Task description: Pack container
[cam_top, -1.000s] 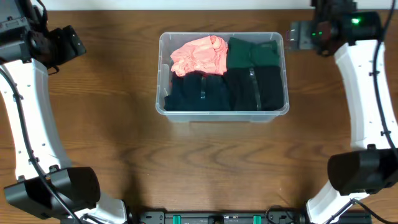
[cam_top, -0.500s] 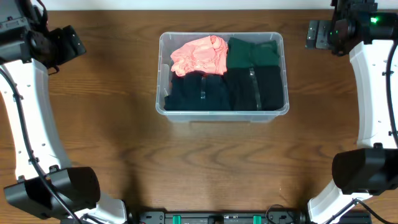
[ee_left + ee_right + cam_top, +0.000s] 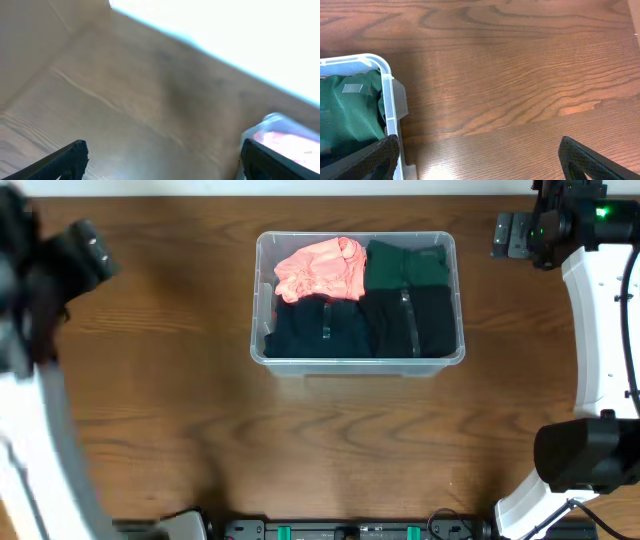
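Overhead: container (image 3: 357, 360) sits upper centre on the bench (image 3: 180, 420), full of clothes (image 3: 360, 300); left hand (image 3: 88, 252) blurred upper left, right hand (image 3: 505, 235) upper right. Left wrist: hand wide, container blurry lower right. Right wrist: hand wide, container corner lower left.

Even, fairly bright light falls from above on the table (image 3: 180, 410). The overhead view is sharp except for the left arm (image 3: 40, 440), which is a blurred smear. The bin (image 3: 357, 360) casts only a faint, soft shadow. The left wrist view is hazy, its upper right blown out white. The right wrist view is crisp, with a pale glare patch on the wood.
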You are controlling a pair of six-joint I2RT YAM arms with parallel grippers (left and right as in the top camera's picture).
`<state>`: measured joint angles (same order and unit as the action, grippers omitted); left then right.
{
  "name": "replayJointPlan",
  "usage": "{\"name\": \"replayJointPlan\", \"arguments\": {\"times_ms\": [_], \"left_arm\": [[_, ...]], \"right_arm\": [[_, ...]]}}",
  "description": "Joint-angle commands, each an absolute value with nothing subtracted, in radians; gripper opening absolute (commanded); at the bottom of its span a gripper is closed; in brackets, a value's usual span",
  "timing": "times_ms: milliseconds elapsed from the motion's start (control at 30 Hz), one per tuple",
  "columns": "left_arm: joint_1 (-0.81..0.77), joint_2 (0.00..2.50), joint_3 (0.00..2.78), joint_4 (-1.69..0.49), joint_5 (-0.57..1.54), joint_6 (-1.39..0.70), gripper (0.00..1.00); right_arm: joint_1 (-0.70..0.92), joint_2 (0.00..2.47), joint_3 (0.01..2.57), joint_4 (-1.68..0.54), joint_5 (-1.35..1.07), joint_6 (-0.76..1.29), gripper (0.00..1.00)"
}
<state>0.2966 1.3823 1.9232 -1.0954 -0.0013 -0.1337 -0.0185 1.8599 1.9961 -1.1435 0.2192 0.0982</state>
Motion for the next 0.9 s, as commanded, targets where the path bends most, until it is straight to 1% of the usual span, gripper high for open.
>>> {"name": "replayJointPlan", "arguments": {"times_ms": [0,233,433,633,867], "left_arm": [[0.267,1.237,1.932,-1.099,-0.02,-0.129,0.98],[0.162,0.977,1.896,-1.114,-0.02,-0.129,0.98],[0.127,0.768,1.699,-1.048,-0.015,-0.131,0.98],[0.127,0.558,1.31,-0.753,-0.006,-0.15,0.98],[0.099,0.363,0.835,-0.318,0.023,-0.205,0.98]], "right_arm": [[-0.014,1.865,2.001,-1.144,0.232,0.096,0.99],[-0.014,1.865,2.001,-1.144,0.232,0.096,0.99],[-0.014,1.865,2.001,-1.144,0.232,0.096,0.99],[-0.014,1.865,2.001,-1.144,0.232,0.096,0.99],[-0.013,1.865,2.001,-1.144,0.232,0.096,0.99]]}}
